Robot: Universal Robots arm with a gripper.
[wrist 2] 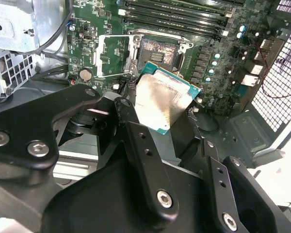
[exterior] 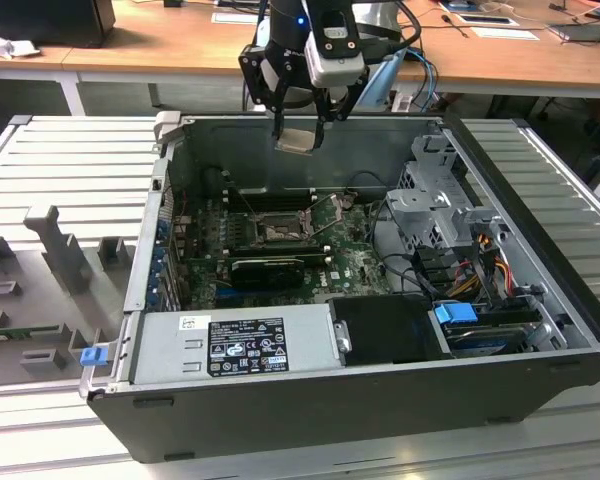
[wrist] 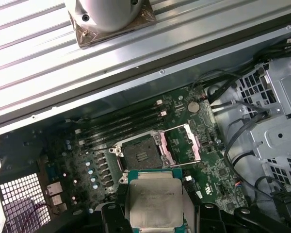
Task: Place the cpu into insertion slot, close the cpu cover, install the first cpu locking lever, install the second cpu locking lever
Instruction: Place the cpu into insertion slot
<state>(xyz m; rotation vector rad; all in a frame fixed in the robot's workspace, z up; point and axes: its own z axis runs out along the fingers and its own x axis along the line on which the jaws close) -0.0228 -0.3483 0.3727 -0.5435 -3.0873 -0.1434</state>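
So, the pincer (exterior: 298,133) is clamped on the cpu (wrist: 154,200) by two opposite sides, silver top showing. It hangs up inside the far edge of the open computer case (exterior: 280,420), well clear of the motherboard (wrist: 208,182). Below that, the insertion slot (wrist: 141,156) sits bare on the board, dark pin field showing. The cpu cover (wrist: 184,144) is swung open just beside the slot. The long memory slots (wrist: 121,125) run past it, toward the case wall.
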